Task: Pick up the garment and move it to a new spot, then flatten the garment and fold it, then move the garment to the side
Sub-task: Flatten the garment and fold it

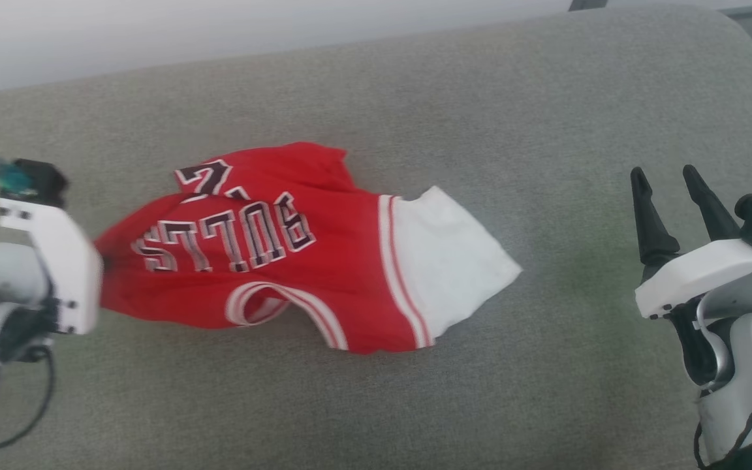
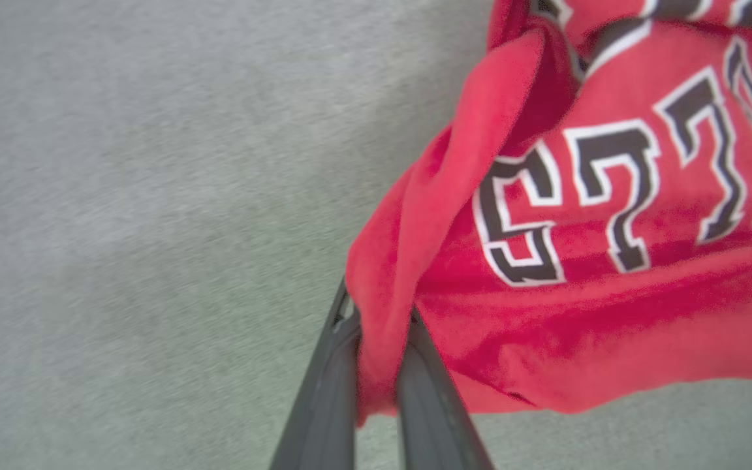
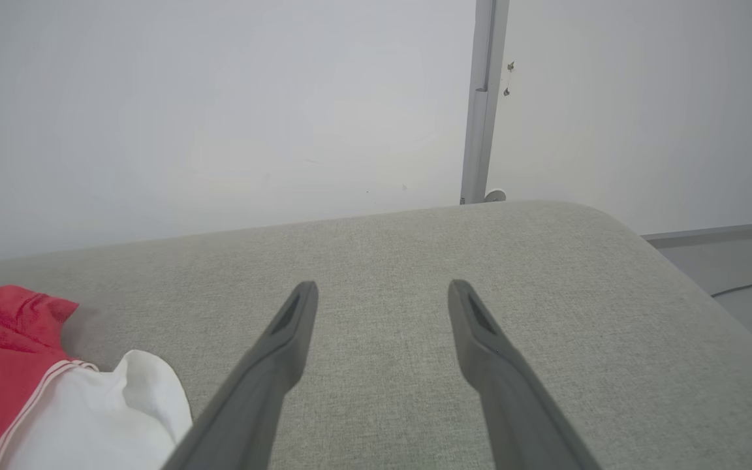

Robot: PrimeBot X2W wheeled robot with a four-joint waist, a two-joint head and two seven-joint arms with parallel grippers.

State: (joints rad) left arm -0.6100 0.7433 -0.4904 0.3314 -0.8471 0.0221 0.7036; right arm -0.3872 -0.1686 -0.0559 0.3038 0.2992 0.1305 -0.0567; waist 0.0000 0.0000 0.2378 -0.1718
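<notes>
the left fingers (image 2: pixel 322 398) are pinched nearly together on a bunched red fold of the garment (image 2: pixel 611 313), the cloth squeezed between them and spilling up past their tips. in the head view the garment (image 1: pixel 271 261) lies crumpled on the grey fabric surface (image 1: pixel 480 98), left of centre. its gathered red end sits at the left arm's white wrist, the "bulls" lettering reads upside down, and its white panel points toward the right arm. the right fingers (image 3: pixel 265 372) stand spread wide and hold nothing. they hover over bare grey surface, well apart from the garment's white edge (image 3: pixel 89 418), and point toward the pale wall (image 3: pixel 219 98).
</notes>
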